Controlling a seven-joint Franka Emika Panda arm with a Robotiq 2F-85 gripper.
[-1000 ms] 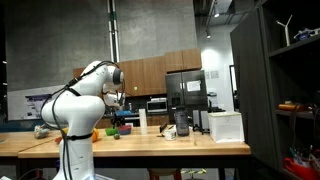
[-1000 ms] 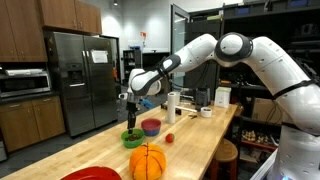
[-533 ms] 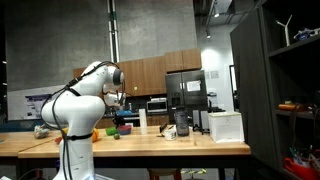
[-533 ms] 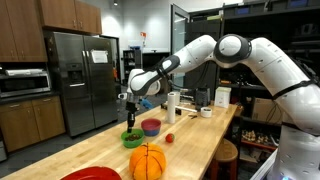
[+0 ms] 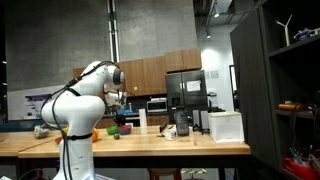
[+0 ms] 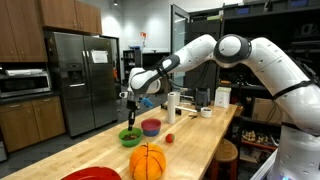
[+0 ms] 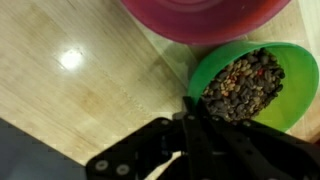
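1. In an exterior view the arm is folded at the left end of the table point(image 5: 180, 148). The gripper point(image 5: 117, 101) is down at the green bowl point(image 5: 113, 131). Compared with the frames from 1.0 s and 0.5 s ago, no shift is visible at this range. The fingers are too small here to read.

2. In an exterior view from the other end, the gripper point(image 6: 127, 116) points straight down. It sits over the near rim of the green bowl point(image 6: 130, 136), with its fingers closed on it. A pink bowl point(image 6: 150, 127) stands just beside the green one. An orange ball point(image 6: 147, 161) sits nearer the camera, and a fridge point(image 6: 82, 75) stands behind. Over the last second the arm's pose is almost unchanged. At most the tool has settled very slightly, and the bowl has shifted slightly to the left.

3. In the wrist view the gripper point(image 7: 190, 108) enters from the bottom edge. Its fingers point(image 7: 205, 125) are drawn together to a single dark tip. The green bowl's rim is pinched between them. The tip lies at the left rim of the green bowl point(image 7: 290, 60), which holds dark grains with red flecks. The pink bowl point(image 7: 205, 15) fills the top edge, and bare table point(image 7: 70, 90) lies to the left.

4. Judgement: the gripper has just closed on the green bowl's rim. The grains look undisturbed.
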